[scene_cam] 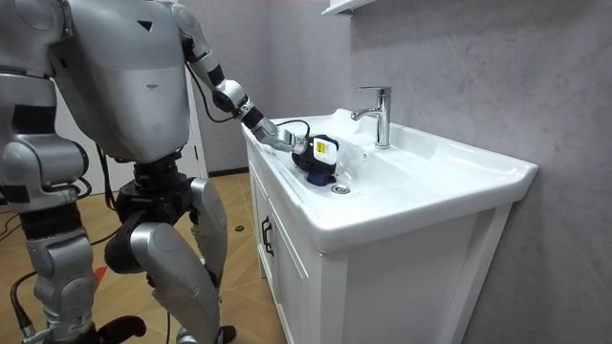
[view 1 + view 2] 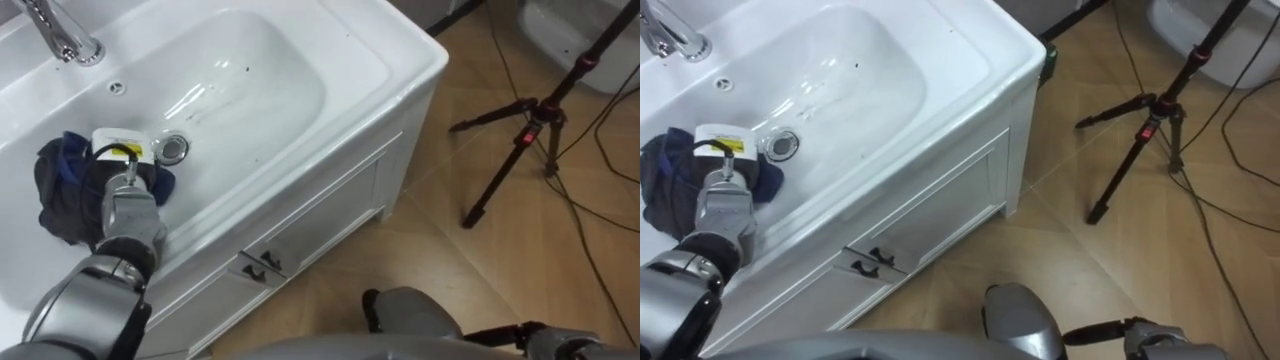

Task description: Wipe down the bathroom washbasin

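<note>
the left hand rests on the dark blue cloth inside the white basin, just beside the drain, in the basin's front left part. the cloth is bunched around the hand, so i cannot tell if it grips or only presses.

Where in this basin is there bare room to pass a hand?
The basin is bare from the drain across to its right rim. It is crowded left of the drain, where the left hand rests on the dark cloth.
</note>
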